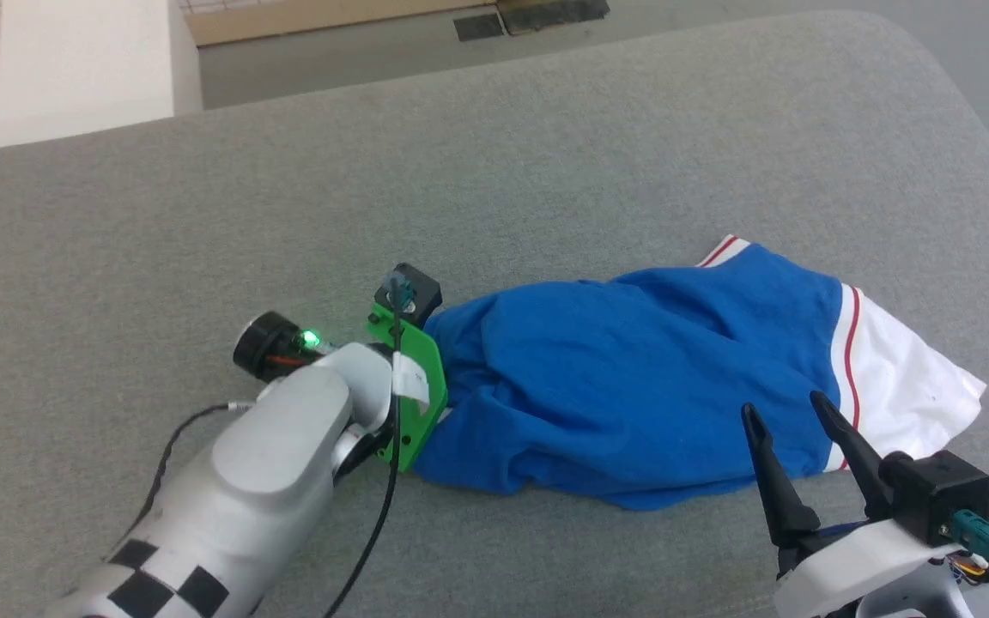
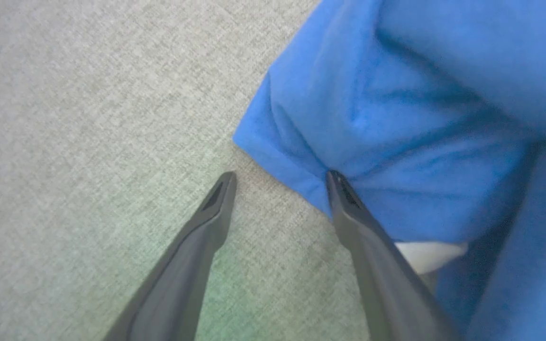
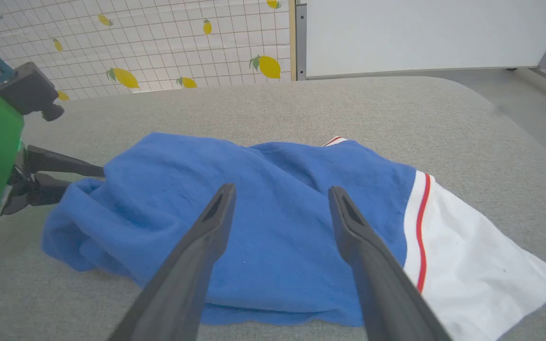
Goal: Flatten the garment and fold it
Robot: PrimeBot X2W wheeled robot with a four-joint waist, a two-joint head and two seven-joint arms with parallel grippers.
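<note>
I have the grey worktop spread wide before me. The garment lies bunched on its right half, the blue body crumpled and the white, red-striped end to the right. My left tool sits at the garment's left end, fingers spread wide, one tip against the blue edge, gripping nothing. My right tool hangs by the near edge, spread and empty.

No text, label or number can be read anywhere.

Grey fabric-covered surface, lemon-print tiled wall, white panel on castors, white pillar, grey floor
</note>
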